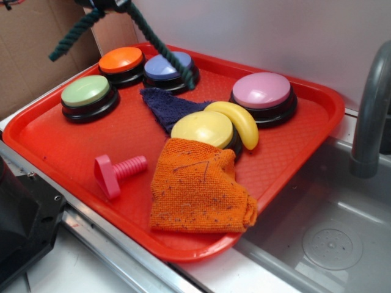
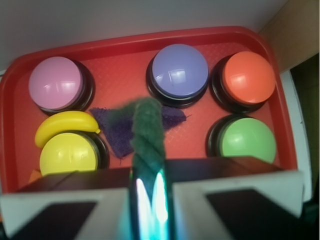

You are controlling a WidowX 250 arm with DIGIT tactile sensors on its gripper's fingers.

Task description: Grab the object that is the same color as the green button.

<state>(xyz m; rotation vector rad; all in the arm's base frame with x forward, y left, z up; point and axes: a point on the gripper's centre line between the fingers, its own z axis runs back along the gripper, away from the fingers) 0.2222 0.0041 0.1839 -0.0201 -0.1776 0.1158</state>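
Pinching the long dark green twisted rope (image 2: 148, 135), our hand (image 2: 148, 187) hangs above the red plastic tray (image 1: 293, 152), round pale green button (image 2: 248, 140) at three o'clock.

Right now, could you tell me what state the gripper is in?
Gripper: shut on the green rope, which hangs lifted above the red tray.

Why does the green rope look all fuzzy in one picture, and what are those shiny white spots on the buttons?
In the wrist view the rope hangs right in front of the lens, held in the hand, so it blurs; the white spots on the blue button and green button are glare from lights. In the exterior view the rope looks sharper, farther away.
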